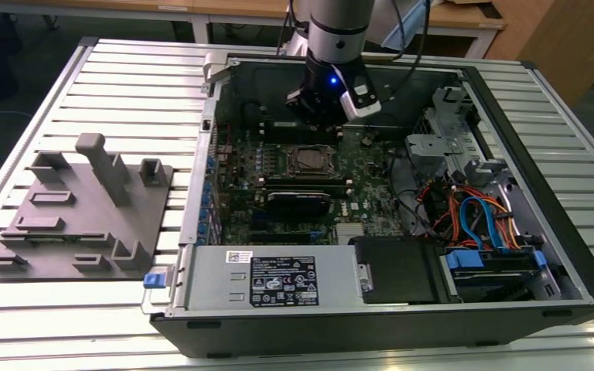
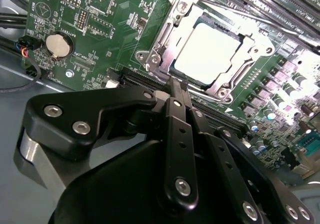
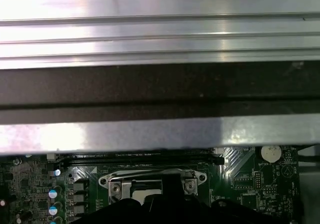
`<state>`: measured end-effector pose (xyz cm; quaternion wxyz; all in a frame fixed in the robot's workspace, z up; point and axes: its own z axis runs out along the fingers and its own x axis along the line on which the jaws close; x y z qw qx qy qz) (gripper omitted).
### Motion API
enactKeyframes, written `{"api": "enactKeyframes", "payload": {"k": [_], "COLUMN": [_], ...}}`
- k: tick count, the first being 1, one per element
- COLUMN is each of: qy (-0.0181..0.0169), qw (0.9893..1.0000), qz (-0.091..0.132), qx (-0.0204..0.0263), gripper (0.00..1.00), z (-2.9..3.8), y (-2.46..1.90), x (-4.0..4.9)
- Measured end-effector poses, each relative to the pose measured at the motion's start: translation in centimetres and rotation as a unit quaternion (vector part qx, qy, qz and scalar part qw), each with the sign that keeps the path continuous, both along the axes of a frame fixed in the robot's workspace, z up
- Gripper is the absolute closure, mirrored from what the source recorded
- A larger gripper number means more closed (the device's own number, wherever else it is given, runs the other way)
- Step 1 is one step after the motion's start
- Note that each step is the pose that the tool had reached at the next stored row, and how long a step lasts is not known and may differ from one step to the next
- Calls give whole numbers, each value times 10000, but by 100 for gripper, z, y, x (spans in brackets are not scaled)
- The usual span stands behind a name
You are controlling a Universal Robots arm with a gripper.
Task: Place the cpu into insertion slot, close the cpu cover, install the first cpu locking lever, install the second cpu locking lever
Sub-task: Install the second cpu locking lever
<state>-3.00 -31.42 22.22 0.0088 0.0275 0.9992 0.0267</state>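
Dull silver square cpu [image 2: 207,53] is sitting in the silvery-rimmed insertion slot [image 1: 287,161], with the thin silvery cpu cover [image 2: 162,41] lying down around it. Black gripper [image 2: 176,85] is hovering at the cover's edge, jaws pressed together and empty, probably to form a narrow pushing tip.

Your slatted aluminium surface [image 1: 121,69] carries the open computer case [image 1: 380,334] beneath the jaws, and a grey fixture plate [image 1: 80,224] well aside.
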Motion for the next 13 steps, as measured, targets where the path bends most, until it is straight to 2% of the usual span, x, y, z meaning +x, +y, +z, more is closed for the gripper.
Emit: {"api": "enactKeyframes", "payload": {"k": [7,13], "qy": [1,0], "qw": [10000,10000], "qz": [0,0], "qx": [-36,-37], "gripper": [90,90], "z": [1,15], "y": [-18,-19], "x": [0,0]}}
